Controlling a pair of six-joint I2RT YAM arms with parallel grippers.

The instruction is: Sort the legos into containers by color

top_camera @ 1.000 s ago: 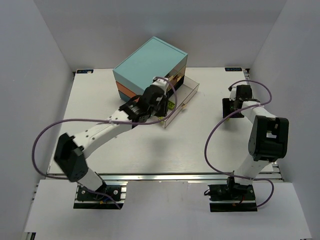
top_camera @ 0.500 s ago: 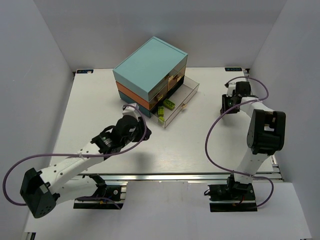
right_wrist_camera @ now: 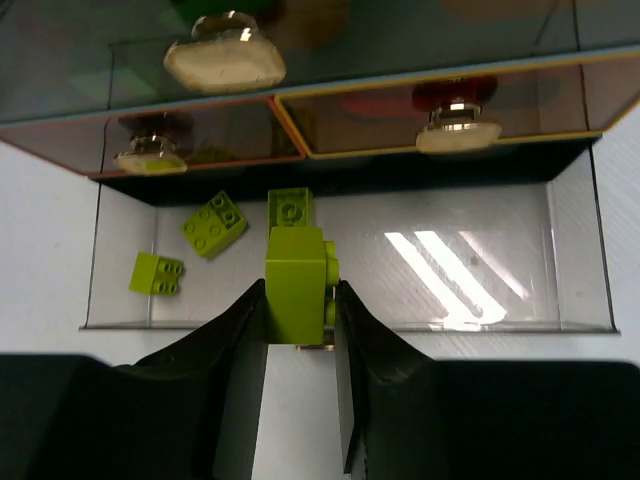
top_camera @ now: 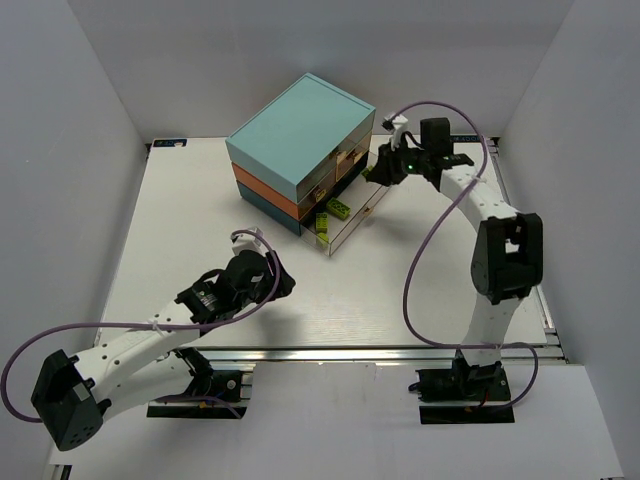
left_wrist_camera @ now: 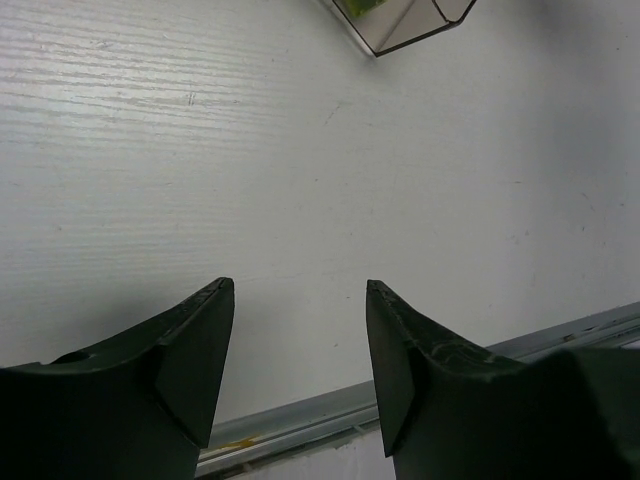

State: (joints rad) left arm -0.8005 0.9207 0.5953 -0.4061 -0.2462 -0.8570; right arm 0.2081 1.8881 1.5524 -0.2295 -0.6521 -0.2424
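My right gripper (right_wrist_camera: 300, 300) is shut on a yellow-green lego (right_wrist_camera: 297, 282) and holds it above the front edge of the pulled-out clear drawer (right_wrist_camera: 580, 240). Three yellow-green legos (right_wrist_camera: 215, 224) lie in that drawer's left half. In the top view the right gripper (top_camera: 385, 165) hovers beside the chest of drawers (top_camera: 298, 140), over its open bottom drawer (top_camera: 372, 198) where yellow-green legos (top_camera: 338, 209) show. My left gripper (left_wrist_camera: 298, 330) is open and empty, low over bare table near the front edge; in the top view the left gripper (top_camera: 283, 282) is well short of the chest.
The chest has light teal, orange and dark teal layers with round knobs (right_wrist_camera: 224, 52). A red shape (right_wrist_camera: 455, 92) shows behind a shut drawer front. A metal rail (left_wrist_camera: 420, 385) runs along the table's front edge. White walls enclose the table.
My left arm has drawn back from the open drawer toward the table's front. My right arm has swung from the far right over to the chest.
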